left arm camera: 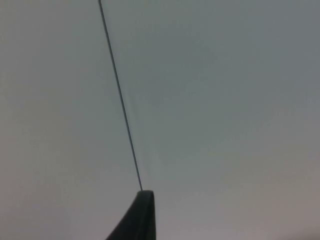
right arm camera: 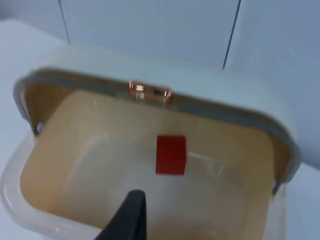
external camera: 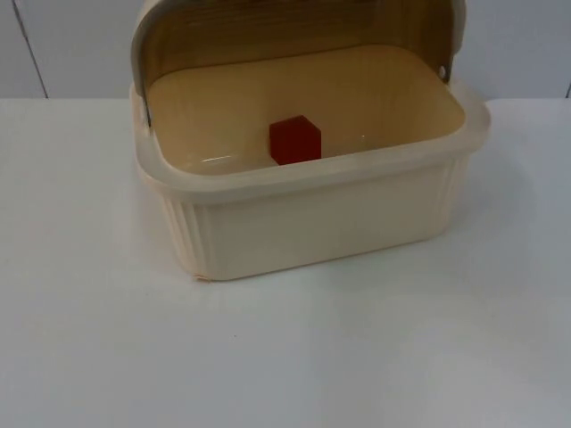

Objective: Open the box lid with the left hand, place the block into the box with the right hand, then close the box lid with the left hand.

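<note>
Block (external camera: 295, 140) — a small red cube — sits on the floor of the box (external camera: 312, 214), near the middle and toward its back wall. In the right wrist view the block (right arm camera: 171, 154) lies flat on the box floor, apart from every wall. The box (right arm camera: 30, 165) is cream, with a ribbed front and a broad rim, and stands at the table's (external camera: 285, 357) far edge, close to the wall (external camera: 71, 45). Its lid (external camera: 294, 27) is swung up and back, standing open over the rear rim; a copper-coloured latch (right arm camera: 150, 93) shows on the lid's (right arm camera: 150, 75) front edge.

Right hand (right arm camera: 131, 220) hovers above the box's front rim, looking down into the box; one black fingertip shows, and whether the fingers are apart or together cannot be told. Left hand (left arm camera: 140, 220) points at the grey wall (left arm camera: 225, 100) with its thin seam — again one fingertip, and its state cannot be told.
</note>
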